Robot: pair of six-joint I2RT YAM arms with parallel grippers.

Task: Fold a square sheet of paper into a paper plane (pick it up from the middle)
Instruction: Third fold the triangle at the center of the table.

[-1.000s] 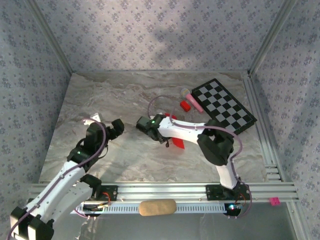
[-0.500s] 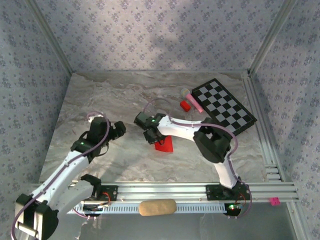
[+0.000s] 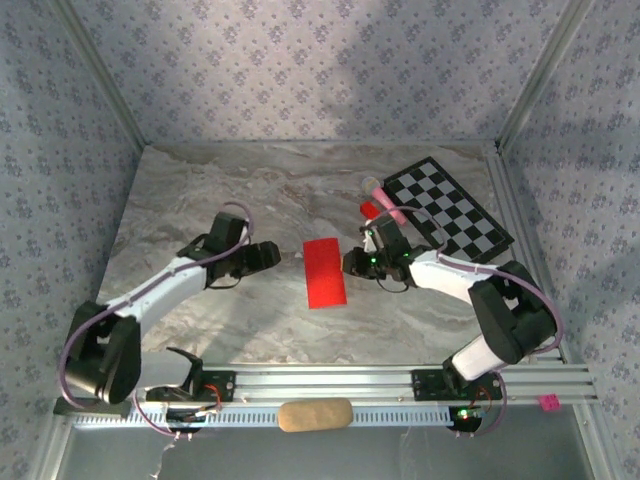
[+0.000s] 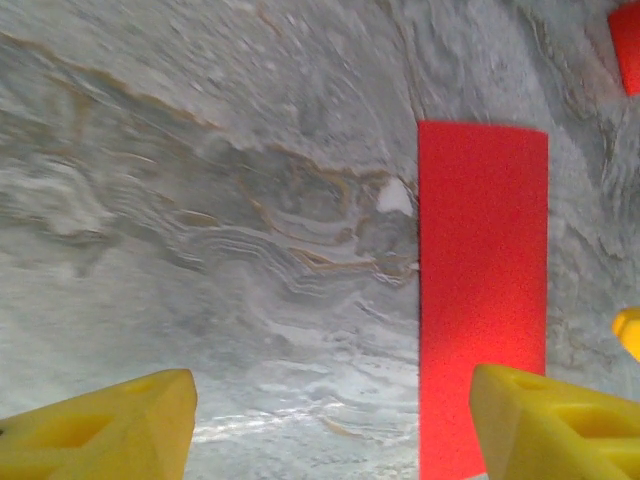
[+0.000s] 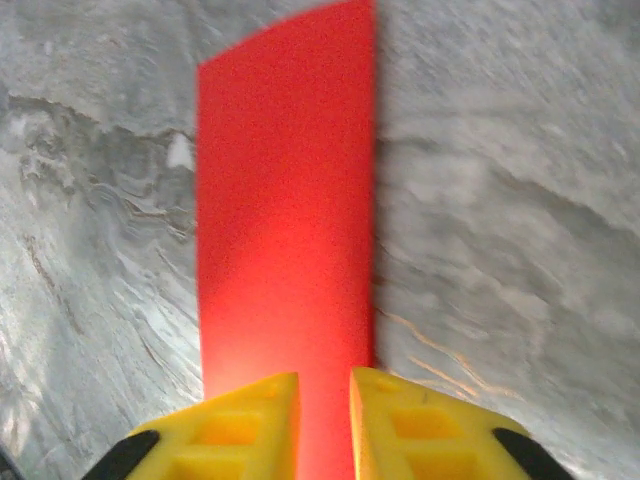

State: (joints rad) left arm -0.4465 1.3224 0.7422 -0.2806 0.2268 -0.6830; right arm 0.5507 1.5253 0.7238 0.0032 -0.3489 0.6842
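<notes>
The square sheet of paper (image 3: 324, 272) lies flat on the marble table, folded into a narrow bright red rectangle. In the left wrist view the paper (image 4: 483, 300) is right of centre, running under my right-hand fingertip. My left gripper (image 3: 270, 255) hovers just left of the paper, open, with nothing between the jaws (image 4: 335, 420). My right gripper (image 3: 352, 263) is at the paper's right edge, pointing left. Its yellow fingers (image 5: 325, 400) stand a narrow slit apart low over the paper (image 5: 285, 200), gripping nothing.
A checkerboard (image 3: 447, 211) lies at the back right, with a small red block (image 3: 370, 210) and a pink stick (image 3: 388, 203) beside it. A tan pad (image 3: 315, 414) sits on the front rail. The red block (image 4: 627, 45) also shows in the left wrist view's top corner.
The right gripper let go of the red paper, which now lies flat, and turned at its right edge. The left arm swung right up to the paper's left edge.
</notes>
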